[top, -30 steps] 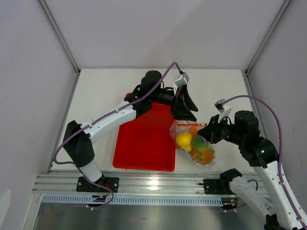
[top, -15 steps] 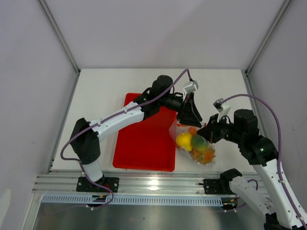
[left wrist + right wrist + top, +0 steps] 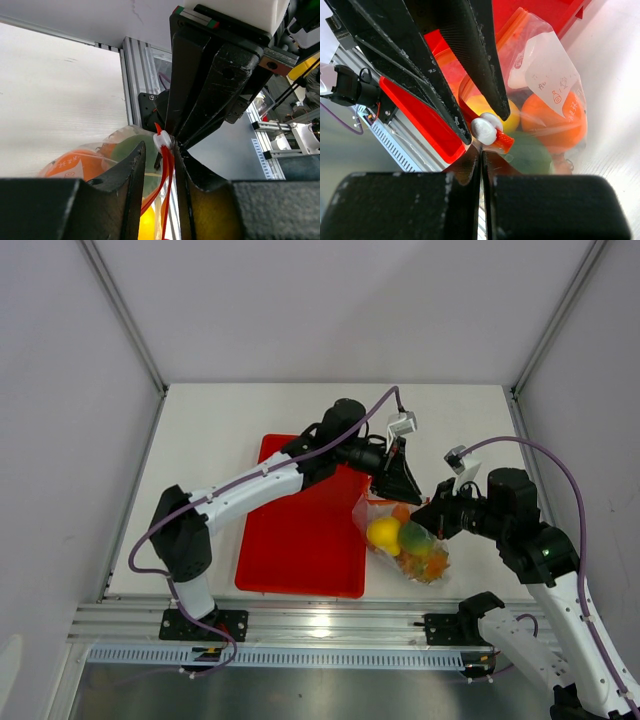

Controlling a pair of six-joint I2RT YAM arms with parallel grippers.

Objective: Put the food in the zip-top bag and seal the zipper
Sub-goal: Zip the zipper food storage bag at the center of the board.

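Observation:
The zip-top bag (image 3: 400, 540) lies right of the red tray, holding the food: a yellow fruit (image 3: 383, 533), a green one (image 3: 415, 538) and an orange (image 3: 402, 512). My right gripper (image 3: 481, 149) is shut on the bag's corner just below the white slider (image 3: 487, 131) of the zipper (image 3: 167, 170). My left gripper (image 3: 160, 150) straddles the slider on the red zipper strip. Its jaws stand narrowly open, with a gap showing on one side of the strip. In the top view the left gripper (image 3: 402, 490) and right gripper (image 3: 432, 515) meet at the bag's mouth.
The red tray (image 3: 300, 540) lies left of the bag, under the left arm. Grey walls close in the white table on three sides, and a metal rail (image 3: 320, 625) runs along the near edge.
My left gripper has swung right and down to the bag's mouth, and its jaws have narrowed around the zipper slider. The right gripper and the bag have stayed put.

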